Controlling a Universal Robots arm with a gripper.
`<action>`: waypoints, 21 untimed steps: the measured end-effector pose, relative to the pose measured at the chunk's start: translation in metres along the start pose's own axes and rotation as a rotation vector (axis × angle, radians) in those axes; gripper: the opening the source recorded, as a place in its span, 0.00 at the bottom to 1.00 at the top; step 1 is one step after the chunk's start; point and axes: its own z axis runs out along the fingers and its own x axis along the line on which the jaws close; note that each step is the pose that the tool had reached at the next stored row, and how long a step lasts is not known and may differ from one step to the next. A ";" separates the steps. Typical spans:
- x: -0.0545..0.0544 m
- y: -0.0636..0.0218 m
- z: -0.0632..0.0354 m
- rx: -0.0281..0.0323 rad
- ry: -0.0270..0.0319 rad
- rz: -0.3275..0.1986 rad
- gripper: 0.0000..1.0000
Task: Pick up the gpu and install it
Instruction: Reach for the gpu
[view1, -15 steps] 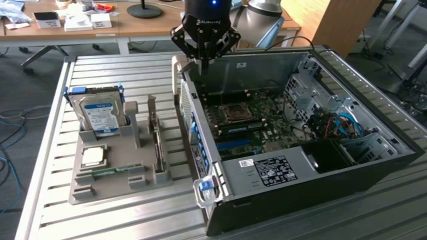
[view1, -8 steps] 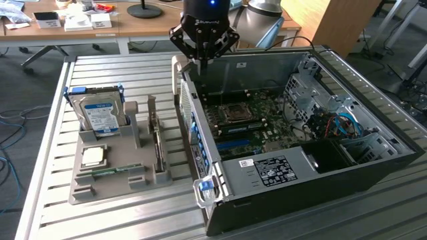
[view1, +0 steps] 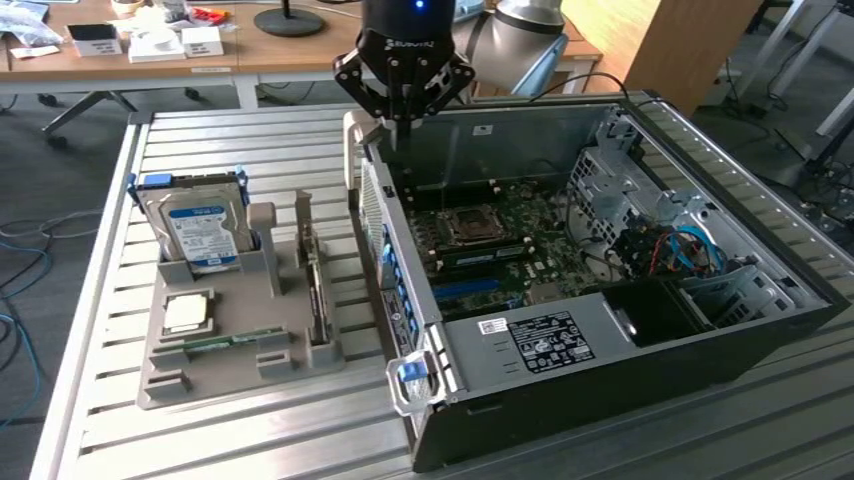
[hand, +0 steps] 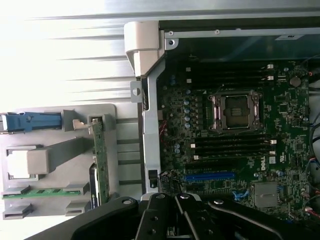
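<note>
Fingers of the gripper (view1: 396, 128) were pressed together with nothing between them, and it hung above the rear wall of the open computer case (view1: 627, 390). The gpu (view1: 311, 280) stood on its long edge in a slot of the grey holder (view1: 200, 375), lower than the gripper and well apart from it, on the outer side of that wall. I judged the card light and stiff but fragile. Its thin upper edge seemed the safest place to pinch, away from the parts on its face.
</note>
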 end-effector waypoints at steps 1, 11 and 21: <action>0.000 0.0000 0.0000 0.0000 0.0000 0.000 0.11; 0.010 -0.0008 -0.0003 0.0001 0.0000 0.000 0.11; 0.027 -0.0020 -0.0007 0.0000 0.0000 0.000 0.11</action>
